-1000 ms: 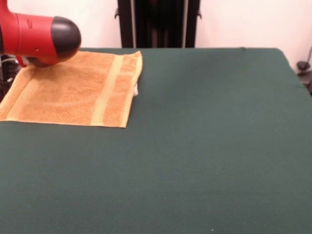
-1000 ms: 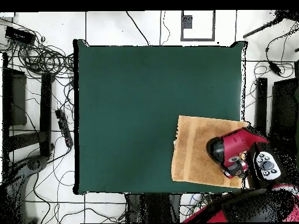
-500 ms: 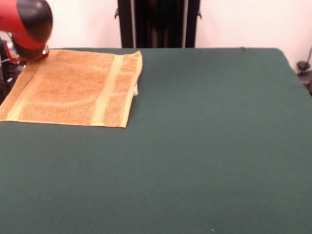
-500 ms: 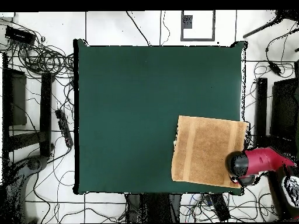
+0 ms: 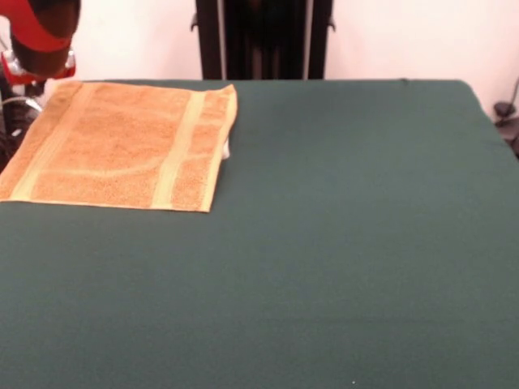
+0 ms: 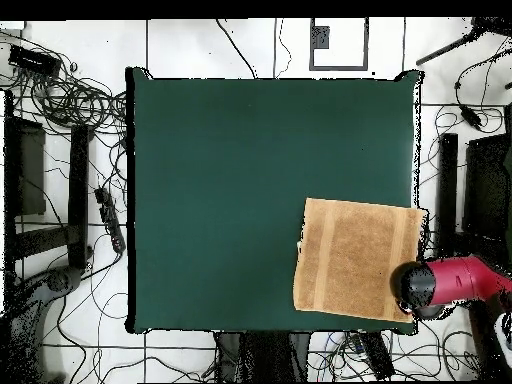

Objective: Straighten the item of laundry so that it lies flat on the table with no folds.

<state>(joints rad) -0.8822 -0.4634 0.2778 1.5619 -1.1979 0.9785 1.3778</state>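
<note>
As far as I see, towel [image 5: 126,146]: spread flat on table [image 5: 340,243], no folds, job looks done. Gripper [image 5: 36,61]: just off its corner, state untellable.

The towel [image 5: 122,146] lies flat on the surface [image 5: 324,243], in the front view at its far left corner. The arm [image 5: 36,36] hangs just beyond the towel's far left corner.
</note>
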